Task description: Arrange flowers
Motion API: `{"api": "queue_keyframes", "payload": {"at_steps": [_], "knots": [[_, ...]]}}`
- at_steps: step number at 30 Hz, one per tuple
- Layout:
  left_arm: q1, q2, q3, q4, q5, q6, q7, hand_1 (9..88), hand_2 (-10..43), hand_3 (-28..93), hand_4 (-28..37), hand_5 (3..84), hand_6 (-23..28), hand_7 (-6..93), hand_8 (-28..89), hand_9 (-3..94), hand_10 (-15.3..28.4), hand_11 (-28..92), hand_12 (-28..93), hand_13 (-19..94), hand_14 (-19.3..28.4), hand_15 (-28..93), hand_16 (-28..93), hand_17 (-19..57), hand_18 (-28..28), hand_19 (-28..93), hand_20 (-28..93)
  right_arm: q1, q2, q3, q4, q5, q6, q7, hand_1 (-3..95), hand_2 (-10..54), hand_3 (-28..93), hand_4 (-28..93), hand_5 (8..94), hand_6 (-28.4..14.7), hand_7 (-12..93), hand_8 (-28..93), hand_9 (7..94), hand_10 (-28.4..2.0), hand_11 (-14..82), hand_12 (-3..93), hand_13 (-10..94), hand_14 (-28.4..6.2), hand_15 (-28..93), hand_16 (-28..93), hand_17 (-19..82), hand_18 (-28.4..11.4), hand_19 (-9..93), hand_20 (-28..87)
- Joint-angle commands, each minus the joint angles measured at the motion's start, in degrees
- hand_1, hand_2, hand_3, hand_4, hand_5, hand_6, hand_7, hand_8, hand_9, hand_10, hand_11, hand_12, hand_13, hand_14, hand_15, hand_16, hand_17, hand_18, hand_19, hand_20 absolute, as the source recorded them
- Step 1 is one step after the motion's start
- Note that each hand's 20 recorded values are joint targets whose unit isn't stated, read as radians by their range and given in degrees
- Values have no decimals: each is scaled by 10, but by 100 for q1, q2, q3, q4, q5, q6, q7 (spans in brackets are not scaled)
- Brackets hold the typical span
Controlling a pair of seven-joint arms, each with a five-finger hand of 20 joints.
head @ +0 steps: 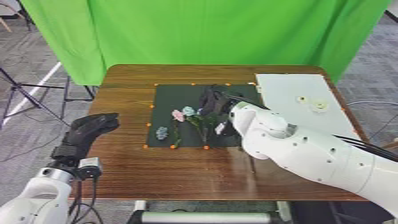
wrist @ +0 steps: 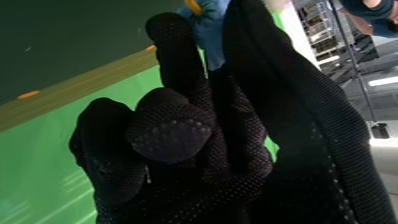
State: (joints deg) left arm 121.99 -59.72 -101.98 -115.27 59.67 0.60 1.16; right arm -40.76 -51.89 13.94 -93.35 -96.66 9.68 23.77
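The robot's right hand [head: 211,101], in its black fabric glove, is over the far part of the dark rectangular mat [head: 164,102], its grip narrow: the right wrist view shows 1 blue flower with an orange-yellow centre [wrist: 211,39] pinched between its fingers. On the mat's left part lie 3 more: 1 pink flower [head: 178,116] just beside 1 pale blue flower [head: 189,111], and 1 grey-blue flower [head: 162,133] nearer the robot. The left hand [head: 84,131] hangs by the brown wooden bench's [head: 195,172] left edge, fingers loosely bent, holding nothing. On the white board [head: 289,90] sit 2 small pale yellow pieces [head: 318,105].
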Motion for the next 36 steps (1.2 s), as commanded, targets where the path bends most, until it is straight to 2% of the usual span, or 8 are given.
{"api": "queue_keyframes", "payload": {"at_steps": [1, 6, 9, 14, 18, 24, 31, 36], "knots": [[21, -26, -15, 4, -32, -47, -32, 418, 76, 580, -122, 502, 39, 191, -84, 479, 146, 253, 95, 378, 181, 239, -55, 39, 97, 159, 116, 2, 23, 143, -15, -59, -229, 56, 549, -95, 566, -133, 702, 5, 165, 96, 717, -123, 132, 302, 830, -32, 711, 325, 592, -151, 932, 647], [30, -31, -28, -7, -30, -52, -32, 419, 76, 578, -123, 501, 36, 193, -84, 479, 145, 254, 96, 378, 181, 239, -55, 37, 99, 160, 117, -62, 16, 278, -35, 27, -695, 108, 484, -95, 623, -142, 651, 17, 126, 29, 702, -134, 122, 204, 836, -28, 699, 316, 595, -146, 932, 632], [42, -35, -43, -12, -39, -45, -27, 419, 75, 578, -123, 505, 28, 195, -85, 480, 146, 254, 96, 378, 182, 238, -55, 37, 99, 160, 116, -46, 34, 285, -51, 40, -800, 106, 447, -95, 649, -140, 640, 25, 118, -66, 691, -150, 98, 186, 848, -24, 678, 310, 596, -145, 932, 619], [14, -26, -48, -7, -32, -62, -41, 422, 75, 575, -122, 507, 21, 198, -88, 481, 146, 254, 95, 378, 181, 238, -54, 37, 99, 160, 116, 8, 110, 376, -100, 29, -888, 103, 420, -95, 649, -138, 629, 30, 116, -76, 676, -154, 94, 180, 858, -22, 654, 305, 597, -148, 932, 611], [14, -14, -48, -11, -31, -34, -21, 422, 75, 575, -121, 509, 17, 199, -88, 481, 146, 254, 96, 379, 181, 238, -54, 37, 99, 160, 116, 77, 283, 590, -219, -166, -696, 88, 406, -95, 646, -137, 607, 32, 107, -77, 661, -160, 91, 178, 862, -22, 640, 307, 594, -153, 932, 601], [22, -22, -32, -12, -42, -33, -4, 424, 75, 574, -121, 512, 13, 201, -90, 484, 148, 253, 96, 380, 181, 237, -55, 38, 97, 158, 115, 309, 641, 960, -263, -521, 198, 46, 382, -95, 642, -134, 619, 29, 108, -74, 678, -160, 97, 177, 871, -22, 632, 308, 599, -154, 932, 592], [-11, -13, -40, -6, -19, -56, -23, 425, 76, 572, -121, 513, 13, 200, -84, 483, 147, 252, 96, 381, 181, 238, -55, 39, 96, 157, 116, -63, 1287, 1792, -386, -950, 327, 258, 365, -95, 635, -128, 632, 24, 108, -75, 688, -155, 99, 184, 870, -22, 630, 316, 597, -156, 932, 600], [130, -41, -116, -50, -30, 3, -25, 425, 76, 572, -121, 512, 11, 202, -80, 484, 147, 252, 96, 381, 181, 240, -55, 39, 96, 157, 117, -650, 1601, 2230, -72, -1076, 605, 483, 359, -95, 636, -125, 610, 6, 104, -65, 680, -151, 112, 200, 857, -29, 636, 320, 583, -159, 932, 596]]}}
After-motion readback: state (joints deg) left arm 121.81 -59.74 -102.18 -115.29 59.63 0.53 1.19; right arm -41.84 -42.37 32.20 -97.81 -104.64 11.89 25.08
